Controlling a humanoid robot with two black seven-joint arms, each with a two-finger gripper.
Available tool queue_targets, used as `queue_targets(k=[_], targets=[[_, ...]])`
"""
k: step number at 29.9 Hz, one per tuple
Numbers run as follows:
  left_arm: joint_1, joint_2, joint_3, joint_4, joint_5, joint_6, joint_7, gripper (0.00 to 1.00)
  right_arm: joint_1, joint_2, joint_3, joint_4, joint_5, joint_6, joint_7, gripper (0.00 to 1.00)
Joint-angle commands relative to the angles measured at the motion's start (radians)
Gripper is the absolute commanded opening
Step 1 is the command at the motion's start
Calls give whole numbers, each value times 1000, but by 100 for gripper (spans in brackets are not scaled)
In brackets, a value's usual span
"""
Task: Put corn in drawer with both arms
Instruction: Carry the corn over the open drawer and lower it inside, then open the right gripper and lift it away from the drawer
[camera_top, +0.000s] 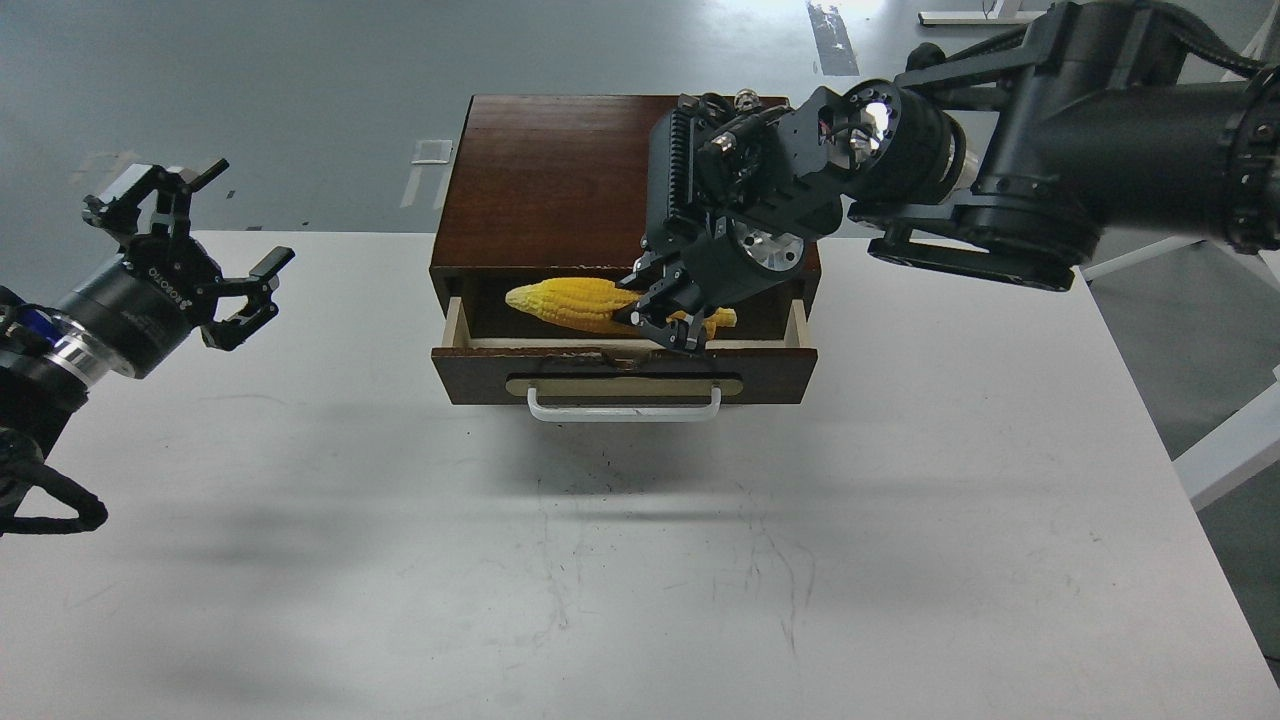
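The yellow corn lies lengthwise over the open drawer's cavity, tip to the left. My right gripper is shut on the corn's right half and holds it just behind the drawer front, which is pulled out with its white bar handle facing me. My left gripper is open and empty, above the table's left edge, well away from the box.
The dark brown wooden box stands at the back middle of the white table. My bulky right arm reaches in over the box's right rear. White frame legs stand beyond the table's right edge.
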Motion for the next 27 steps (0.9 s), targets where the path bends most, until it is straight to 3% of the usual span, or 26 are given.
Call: queue_targets(k=[1, 16, 21, 26, 27], targets=[[0, -1, -5, 0, 0, 0, 0, 99, 0, 0, 0, 1, 1, 1, 0, 42], [0, -2, -12, 0, 0, 0, 0, 99, 6, -5, 1, 6, 7, 1, 0, 64], [0, -2, -13, 0, 0, 0, 0, 99, 18, -9, 4, 12, 12, 1, 0, 82], [0, -2, -21, 0, 0, 0, 0, 99, 56, -47, 26, 32, 46, 0, 0, 85], [0, -2, -21, 0, 0, 0, 0, 99, 72, -64, 35, 41, 79, 0, 0, 90]])
